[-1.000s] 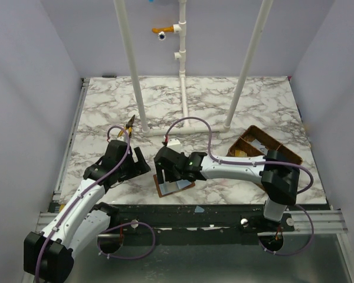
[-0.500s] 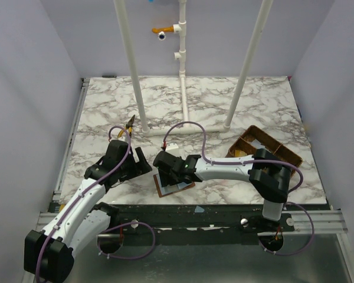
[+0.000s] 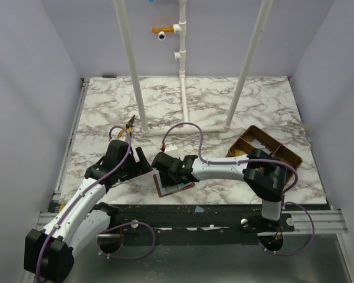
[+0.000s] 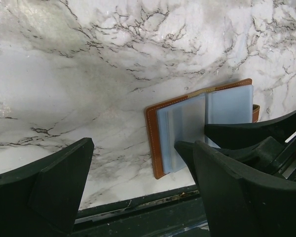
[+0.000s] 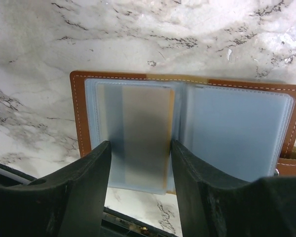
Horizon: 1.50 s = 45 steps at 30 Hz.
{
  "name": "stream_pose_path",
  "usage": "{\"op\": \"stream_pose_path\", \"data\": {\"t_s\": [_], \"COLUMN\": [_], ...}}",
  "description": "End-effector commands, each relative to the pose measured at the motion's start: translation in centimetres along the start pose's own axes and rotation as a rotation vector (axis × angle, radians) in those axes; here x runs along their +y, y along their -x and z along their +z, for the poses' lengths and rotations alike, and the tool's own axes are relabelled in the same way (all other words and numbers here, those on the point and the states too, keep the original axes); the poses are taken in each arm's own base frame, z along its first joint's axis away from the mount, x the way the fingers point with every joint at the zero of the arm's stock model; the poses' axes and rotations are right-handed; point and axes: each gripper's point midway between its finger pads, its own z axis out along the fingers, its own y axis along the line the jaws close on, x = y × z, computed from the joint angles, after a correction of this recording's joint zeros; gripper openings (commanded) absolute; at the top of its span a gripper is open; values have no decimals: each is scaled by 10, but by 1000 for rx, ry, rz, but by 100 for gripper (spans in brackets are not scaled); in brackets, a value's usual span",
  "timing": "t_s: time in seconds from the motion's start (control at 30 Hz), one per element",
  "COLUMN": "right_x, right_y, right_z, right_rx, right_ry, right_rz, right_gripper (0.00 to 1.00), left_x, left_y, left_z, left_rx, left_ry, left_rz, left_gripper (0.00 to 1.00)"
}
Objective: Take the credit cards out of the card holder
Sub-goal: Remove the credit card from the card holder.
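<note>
The card holder lies open on the marble close to the table's front edge, brown leather framing blue-grey clear pockets. A yellowish credit card shows through the left pocket. My right gripper hangs just over that pocket, open, one finger on each side of the card; I cannot tell whether they touch it. My left gripper stands wide open and holds nothing, to the left of the card holder. From above, the right gripper covers part of the wallet and the left gripper sits beside it.
A brown woven divided basket stands at the right with pale and yellowish flat pieces inside. White pipe posts rise from the middle of the table. A small yellow-and-black object lies behind the left arm. A black rail runs just beyond the front edge.
My right gripper has narrowed its jaws and moved down over the card holder. The left arm has stayed where it was.
</note>
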Motion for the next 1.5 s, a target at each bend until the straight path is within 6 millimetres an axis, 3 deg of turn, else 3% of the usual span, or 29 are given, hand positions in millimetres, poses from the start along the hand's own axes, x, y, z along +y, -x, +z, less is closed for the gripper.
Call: {"op": "stream_pose_path", "data": {"t_s": [0.0,0.1,0.33,0.57,0.77,1.07,1.23,1.47], "right_x": [-15,-17,-17,-19,-30,-33,-35,-39], "right_y": [-10,-9,-10,-27,-42,-59,-65,-68], "right_z": [10,8,4,11,11,12,10,9], "right_rx": [25,20,17,73,117,175,192,197], "right_ry": [-103,-116,-108,-57,-2,113,163,186], "right_rz": [-44,-29,13,110,226,369,439,489], "right_gripper": [49,36,19,1,1,1,1,1], "left_x": [-1,-2,-6,-10,-13,-24,-36,-37], "left_y": [-2,-2,-7,-15,-19,-36,-50,-60], "left_z": [3,3,7,10,11,19,25,33], "left_rx": [8,11,41,81,94,155,197,218], "left_ry": [-20,-21,-51,-86,-102,-137,-155,-138], "left_rz": [10,10,16,22,30,64,88,90], "left_gripper": [84,84,83,66,40,9,4,0]}}
